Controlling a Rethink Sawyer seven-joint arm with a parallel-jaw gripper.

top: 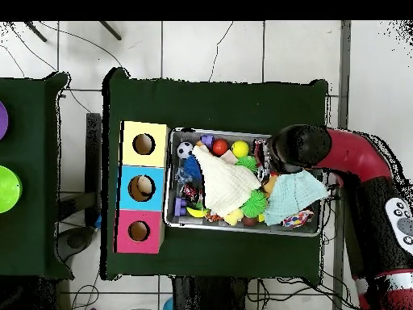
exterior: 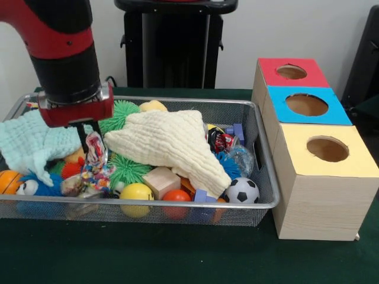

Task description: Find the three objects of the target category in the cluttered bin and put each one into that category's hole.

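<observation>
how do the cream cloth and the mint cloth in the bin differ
The large cream waffle-textured cloth lies in the middle of the silver wire mesh bin, spread over the toys; the pale mint waffle-textured cloth sits at the end farthest from the holed boxes. The cream cloth lies clear of the robot's hand; the mint cloth is right beside it. Both are soft, crumpled and plain.

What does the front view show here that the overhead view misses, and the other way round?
Front only: the gripper low in the bin, at a knotted multicoloured cloth piece; it is shut on it. The orange ball at the bin's end also shows only here.

Overhead only: the arm covers the gripper; a second table with purple and green discs sits to one side.

Both: the cream cloth, mint cloth, soccer ball and the red, blue and yellow box with three holes.
</observation>
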